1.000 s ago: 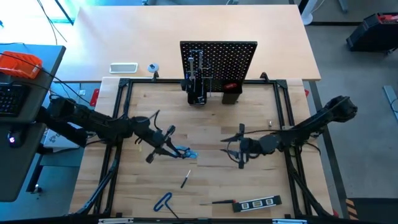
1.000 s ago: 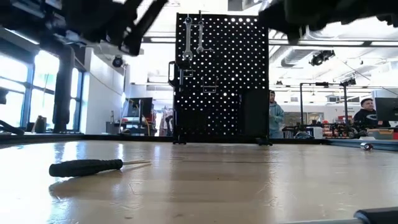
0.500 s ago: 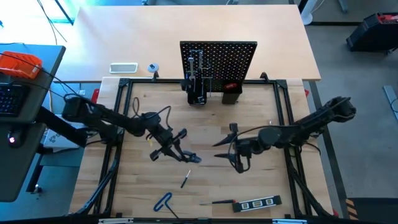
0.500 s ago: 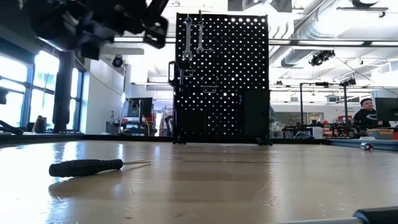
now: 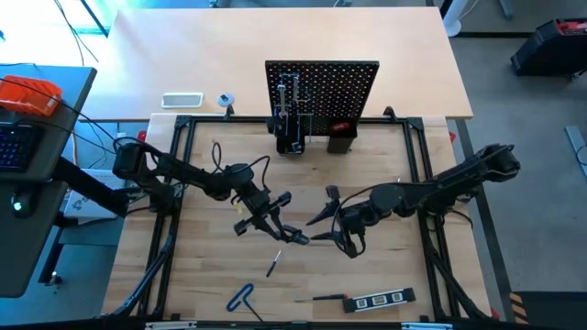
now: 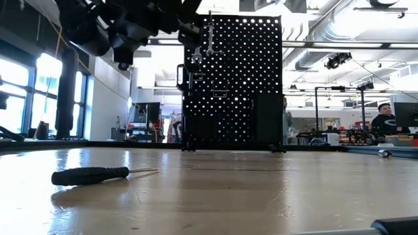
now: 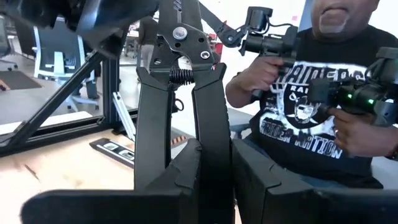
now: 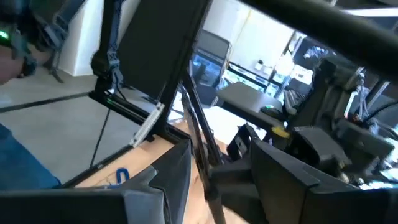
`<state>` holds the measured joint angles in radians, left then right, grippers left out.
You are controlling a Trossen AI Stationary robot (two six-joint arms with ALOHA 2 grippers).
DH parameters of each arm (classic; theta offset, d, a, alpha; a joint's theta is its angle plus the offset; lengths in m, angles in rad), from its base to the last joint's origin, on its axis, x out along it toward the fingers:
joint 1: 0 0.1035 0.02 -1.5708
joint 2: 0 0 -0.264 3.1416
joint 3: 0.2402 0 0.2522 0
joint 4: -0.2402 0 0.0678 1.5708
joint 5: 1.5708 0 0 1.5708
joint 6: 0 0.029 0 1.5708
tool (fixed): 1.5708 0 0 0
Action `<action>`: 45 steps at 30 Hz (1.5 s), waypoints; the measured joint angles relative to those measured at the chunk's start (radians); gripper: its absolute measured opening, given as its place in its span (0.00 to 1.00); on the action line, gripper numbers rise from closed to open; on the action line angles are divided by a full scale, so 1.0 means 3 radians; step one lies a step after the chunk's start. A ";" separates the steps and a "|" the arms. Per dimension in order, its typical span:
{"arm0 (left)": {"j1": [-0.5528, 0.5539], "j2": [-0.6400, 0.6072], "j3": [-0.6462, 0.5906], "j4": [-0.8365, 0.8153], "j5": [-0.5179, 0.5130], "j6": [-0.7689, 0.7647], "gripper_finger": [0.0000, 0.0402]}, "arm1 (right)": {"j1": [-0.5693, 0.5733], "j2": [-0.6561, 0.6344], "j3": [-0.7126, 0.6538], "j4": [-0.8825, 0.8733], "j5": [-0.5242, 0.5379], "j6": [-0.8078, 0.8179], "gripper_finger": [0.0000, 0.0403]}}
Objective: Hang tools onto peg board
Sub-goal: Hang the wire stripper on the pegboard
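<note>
The peg board (image 5: 321,90) stands upright at the table's far side, with two wrenches (image 6: 202,38) hanging on it. Over the table's middle my left gripper (image 5: 280,227) is shut on black-handled pliers (image 7: 180,81), clear of the table. Their jaw end (image 5: 299,237) points toward my right gripper (image 5: 319,227). That gripper is open and faces the pliers from the right. A thin dark bar (image 8: 200,140) stands between its fingers; whether they touch it I cannot tell. A screwdriver (image 5: 273,267), a blue-handled hex key (image 5: 240,295) and a level (image 5: 381,299) lie flat near the front edge. My left gripper pinches one of the pliers' two black handles (image 7: 212,155) between its two fingers, near the handle's free end. The other handle (image 7: 152,137) stands outside one finger (image 7: 183,180). The fingers point level, from the table's left, along the pliers. The pliers are lifted clear and stick out ahead of the fingers.
A second small screwdriver (image 5: 321,298) lies just beyond the hex key. A white tray (image 5: 182,99) sits beyond the frame at the far left. A person (image 7: 311,106) holding controls sits past the table. Black frame rails (image 5: 174,183) run along the table's sides.
My left gripper has carried the pliers toward the table's right and a little nearer, turning as it went. My right gripper has risen and gone toward the table's left, rolling, so that it now faces the pliers' jaw end.
</note>
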<state>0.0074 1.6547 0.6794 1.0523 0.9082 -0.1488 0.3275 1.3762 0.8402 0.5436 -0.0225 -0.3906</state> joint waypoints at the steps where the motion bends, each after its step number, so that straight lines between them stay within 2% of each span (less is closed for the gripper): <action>1: 0.0000 0.0013 0.0013 -0.0003 0.0004 0.0001 0.13 | 0.0000 0.0017 0.0000 0.0044 -0.0025 0.0004 0.40; 8: 0.0006 0.0073 0.0102 0.0013 -0.0002 0.0009 0.13 | -0.0002 0.0131 -0.0003 0.0172 -0.0188 0.0054 0.40; 22: 0.0050 0.0093 0.0100 -0.0021 -0.0167 -0.0021 0.13 | -0.0007 0.0138 -0.0003 0.0231 -0.0194 0.0079 0.39; 27: 0.0064 0.0093 0.0100 -0.0020 -0.0230 -0.0020 0.13 | -0.0026 0.0138 -0.0004 0.0225 -0.0174 0.0079 0.30; 35: 0.0061 0.0093 0.0095 -0.0043 -0.0289 -0.0026 0.11 | -0.0055 0.0138 -0.0004 0.0201 -0.0191 0.0003 0.04; 38: 0.0065 0.0085 0.0097 0.0007 -0.0353 -0.0010 0.02 | -0.0050 0.0142 -0.0012 0.0120 -0.0209 0.0024 0.02; 45: 0.0133 0.0086 0.0097 -0.0002 -0.0356 -0.0067 0.01 | -0.0064 0.0138 -0.0011 0.0091 -0.0173 0.0058 0.01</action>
<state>0.0473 1.6806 0.7086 1.0518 0.8013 -0.1688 0.3083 1.4178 0.8368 0.5709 -0.0743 -0.3732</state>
